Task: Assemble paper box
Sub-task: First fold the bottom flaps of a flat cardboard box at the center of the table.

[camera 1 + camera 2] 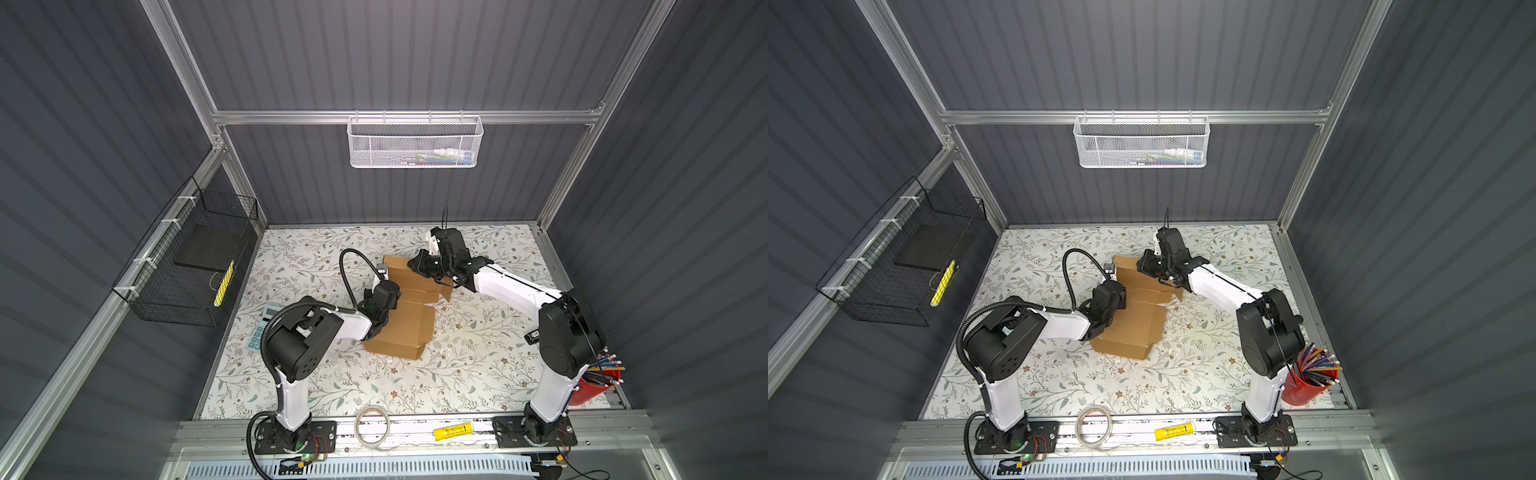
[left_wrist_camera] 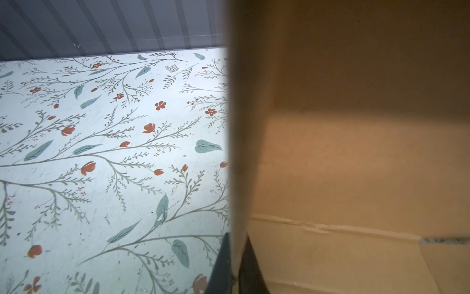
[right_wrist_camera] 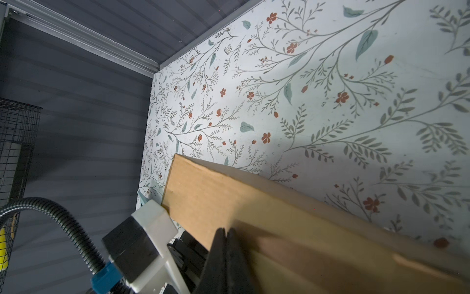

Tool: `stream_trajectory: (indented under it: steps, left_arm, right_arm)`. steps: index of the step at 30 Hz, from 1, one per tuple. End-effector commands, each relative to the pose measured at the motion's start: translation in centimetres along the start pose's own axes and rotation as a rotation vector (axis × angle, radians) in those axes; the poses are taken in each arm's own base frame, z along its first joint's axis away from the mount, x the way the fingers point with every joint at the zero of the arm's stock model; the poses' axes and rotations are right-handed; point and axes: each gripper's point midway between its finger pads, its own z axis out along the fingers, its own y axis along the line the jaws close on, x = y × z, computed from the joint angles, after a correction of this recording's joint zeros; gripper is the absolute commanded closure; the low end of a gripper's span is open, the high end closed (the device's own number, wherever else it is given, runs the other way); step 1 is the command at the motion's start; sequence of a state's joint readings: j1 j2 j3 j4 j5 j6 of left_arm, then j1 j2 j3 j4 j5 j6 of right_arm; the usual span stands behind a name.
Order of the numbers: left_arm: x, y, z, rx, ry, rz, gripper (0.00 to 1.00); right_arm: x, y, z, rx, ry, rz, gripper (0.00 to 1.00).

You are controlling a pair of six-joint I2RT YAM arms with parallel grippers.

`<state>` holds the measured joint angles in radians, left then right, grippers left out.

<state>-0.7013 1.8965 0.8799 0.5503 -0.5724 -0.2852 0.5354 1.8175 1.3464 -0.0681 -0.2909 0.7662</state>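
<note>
The paper box [image 1: 405,328] lies on the floral tabletop [image 1: 478,365], its long axis running away from the arm bases. The left gripper [image 2: 235,257] pinches its left wall and the right gripper [image 3: 225,235] pinches the raised far flap. Of the 2, the right looks placed to fold inward.

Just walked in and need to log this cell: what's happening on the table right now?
The robot is partway through folding a brown cardboard box on the flowered table. The left gripper is shut on a raised side wall of the box. The right gripper is shut too, at the raised flap on the far end; whether it pinches that flap is unclear. The box is only partly formed, not yet closed.
</note>
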Motion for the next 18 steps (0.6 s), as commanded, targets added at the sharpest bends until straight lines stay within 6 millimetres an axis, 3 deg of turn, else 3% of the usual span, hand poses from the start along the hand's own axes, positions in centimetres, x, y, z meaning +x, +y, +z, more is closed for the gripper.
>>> stream_trajectory:
  steps: [1, 14, 18]
  left_arm:
    - [-1.13, -0.05, 0.41, -0.015, -0.034, -0.018, 0.96]
    - [-1.36, -0.03, -0.13, 0.000, -0.042, -0.032, 1.00]
    - [-1.81, 0.26, -0.54, -0.006, -0.054, -0.039, 0.82]
  right_arm:
    - [1.77, -1.62, 0.58, 0.048, 0.059, 0.020, 1.00]
    - [1.53, -1.26, 0.61, 0.042, 0.059, 0.019, 1.00]
    - [1.54, -1.36, 0.77, 0.045, 0.062, 0.023, 1.00]
